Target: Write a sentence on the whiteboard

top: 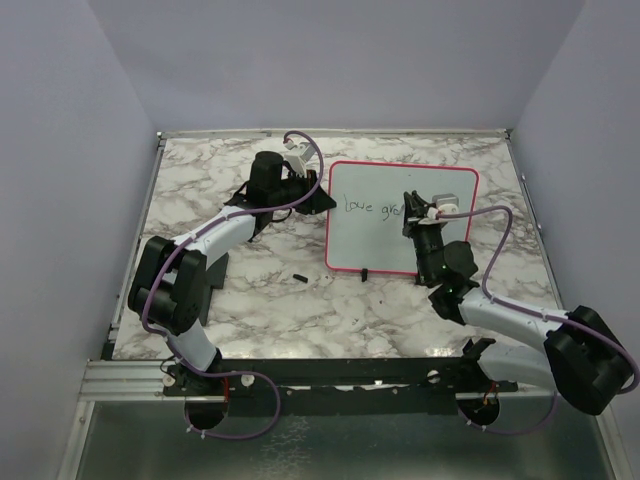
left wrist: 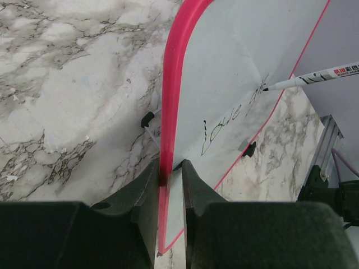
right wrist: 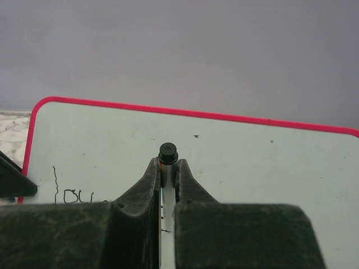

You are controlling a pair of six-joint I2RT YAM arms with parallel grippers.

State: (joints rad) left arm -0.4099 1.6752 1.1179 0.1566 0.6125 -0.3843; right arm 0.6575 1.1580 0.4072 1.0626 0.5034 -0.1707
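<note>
Pinching the seemingly light, stiff, slippery whiteboard by its rim near the far edge of the bench with our left end effector, we are squeezing the marker in the right end effector.

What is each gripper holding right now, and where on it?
Left gripper pinches the whiteboard by its pink frame edge. Right gripper clamps the marker on its barrel, just below its rear end.

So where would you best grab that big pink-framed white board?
Its thin left edge, from the left: the flat red-pink-framed whiteboard is slim enough to pinch there, clear of the dark handwriting and white marker pen. The left tool grips exactly there.
</note>
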